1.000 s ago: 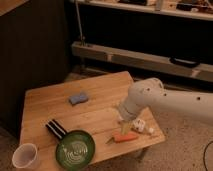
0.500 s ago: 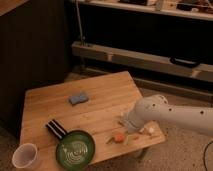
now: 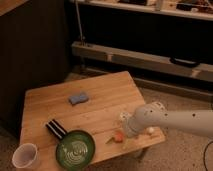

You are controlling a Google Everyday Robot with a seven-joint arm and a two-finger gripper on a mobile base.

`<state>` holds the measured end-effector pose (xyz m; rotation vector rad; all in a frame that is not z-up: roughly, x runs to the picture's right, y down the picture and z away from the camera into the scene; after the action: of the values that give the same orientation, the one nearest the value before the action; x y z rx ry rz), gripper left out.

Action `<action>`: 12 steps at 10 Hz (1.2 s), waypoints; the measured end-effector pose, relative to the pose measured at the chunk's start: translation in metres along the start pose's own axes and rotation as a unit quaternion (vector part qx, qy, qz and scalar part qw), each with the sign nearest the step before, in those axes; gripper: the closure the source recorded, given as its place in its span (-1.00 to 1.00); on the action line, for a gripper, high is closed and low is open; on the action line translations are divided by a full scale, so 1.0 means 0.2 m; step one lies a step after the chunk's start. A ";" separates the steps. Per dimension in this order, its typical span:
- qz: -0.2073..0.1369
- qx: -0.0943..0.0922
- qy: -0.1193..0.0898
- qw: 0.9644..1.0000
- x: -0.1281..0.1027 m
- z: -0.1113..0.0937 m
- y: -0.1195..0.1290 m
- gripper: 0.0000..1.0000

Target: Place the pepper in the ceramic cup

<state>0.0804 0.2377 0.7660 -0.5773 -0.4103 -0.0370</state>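
Honestly, the pepper [image 3: 118, 136] looks easy to carry: small, light, and I judge it firm enough for a moderate pinch. Its smooth, tapered skin could slip or roll, though, so I would take it across the thicker middle rather than at the green stem. It is a short, orange, carrot-shaped piece with a bit of green pointing toward 8 o'clock. It lies on the wooden table [image 3: 100, 107] near the 5 o'clock edge, just at 3 o'clock of the green pan [image 3: 75, 149]. My gripper [image 3: 124, 131] is low, right at the pepper; whether it is wide, narrow or holding, I cannot tell. The ceramic cup [image 3: 25, 156], plain white, stands well apart by the table's 8 o'clock corner, beyond the pan.
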 end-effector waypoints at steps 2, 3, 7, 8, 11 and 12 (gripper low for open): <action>-0.015 -0.002 -0.004 1.000 -0.02 0.02 -0.02 -0.60; -0.021 -0.003 -0.012 1.000 -0.02 0.03 -0.03 -0.60; -0.023 -0.003 -0.064 0.998 -0.01 0.07 -0.04 -0.60; -0.021 -0.006 -0.077 0.997 0.01 0.08 -0.03 -0.60; -0.014 -0.021 -0.064 0.998 0.01 0.10 -0.03 -0.60; -0.008 -0.024 -0.067 0.997 0.01 0.12 -0.03 -0.60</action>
<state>0.0736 0.2456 0.7875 -0.6265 -0.5462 -0.0239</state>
